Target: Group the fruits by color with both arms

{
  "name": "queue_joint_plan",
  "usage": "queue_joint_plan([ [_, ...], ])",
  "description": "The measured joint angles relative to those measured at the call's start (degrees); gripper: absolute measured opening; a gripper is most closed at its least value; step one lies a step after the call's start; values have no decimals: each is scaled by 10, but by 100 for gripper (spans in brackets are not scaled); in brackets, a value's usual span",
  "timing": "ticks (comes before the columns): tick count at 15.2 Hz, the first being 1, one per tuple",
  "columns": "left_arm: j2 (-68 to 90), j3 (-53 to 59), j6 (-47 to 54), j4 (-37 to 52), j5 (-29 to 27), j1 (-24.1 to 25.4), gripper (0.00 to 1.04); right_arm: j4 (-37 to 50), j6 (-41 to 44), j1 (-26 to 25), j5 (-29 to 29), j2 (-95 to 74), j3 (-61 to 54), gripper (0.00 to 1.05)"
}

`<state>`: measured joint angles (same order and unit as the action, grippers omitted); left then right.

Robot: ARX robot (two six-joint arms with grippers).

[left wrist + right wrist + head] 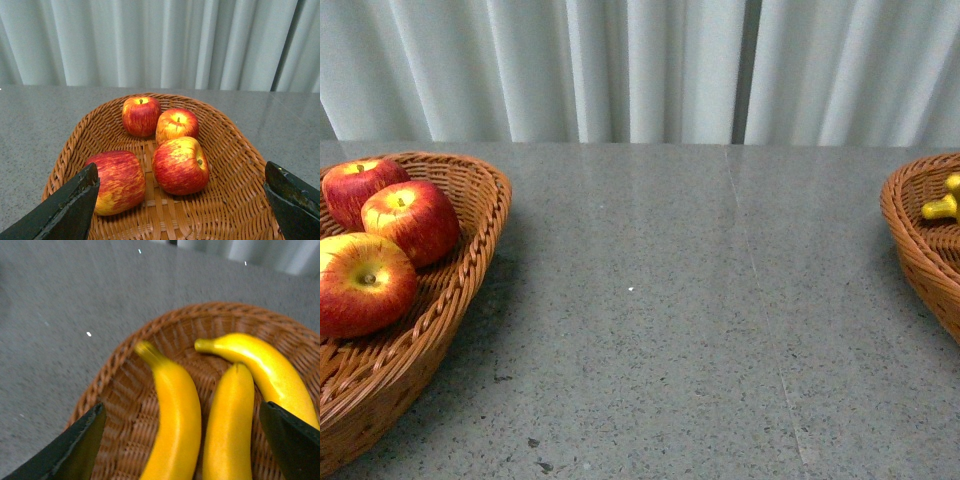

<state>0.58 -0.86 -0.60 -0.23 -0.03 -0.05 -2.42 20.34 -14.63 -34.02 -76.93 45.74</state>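
Table: grey speckled stone tabletop (660, 330), white pleated curtain (650, 65) behind it.
Apple basket: brown woven wicker basket (470, 260) at the left edge of the front view, resting on the tabletop.
Apples: four glossy red apples with yellow tops (180, 165) in that basket per the left wrist view; front view shows only three (410, 220). Two sit at the curtain side touching each other, two nearer the camera, close together, contact unclear. One of the near pair lies on its side, stem pointing sideways.
Banana basket: second brown wicker basket (910, 230) at the right edge of the front view, well apart from the first, mostly cut off.
Bananas: three long bright yellow bananas (175, 415) lying side by side in it per the right wrist view, picture soft. Front view shows only a yellow stem end (942, 205).
Left gripper: black two-finger gripper (182, 202) above the apple basket, fingers (70, 205) spread wide, nothing between them.
Right gripper: black gripper (182, 442) above the banana basket, fingers (75, 445) spread wide, gripping nothing.
Arms: neither appears in the front view.
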Motion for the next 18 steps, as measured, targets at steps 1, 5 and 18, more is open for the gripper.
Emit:
queue_joint_plan([
  [1,0,0,0,0,0,0,98,11,-35,-1,-28,20,7,100],
  [5,0,0,0,0,0,0,98,86,-180,1,-82,106,1,98],
  [18,0,0,0,0,0,0,98,211,-205,55,247,517,-389,2],
])
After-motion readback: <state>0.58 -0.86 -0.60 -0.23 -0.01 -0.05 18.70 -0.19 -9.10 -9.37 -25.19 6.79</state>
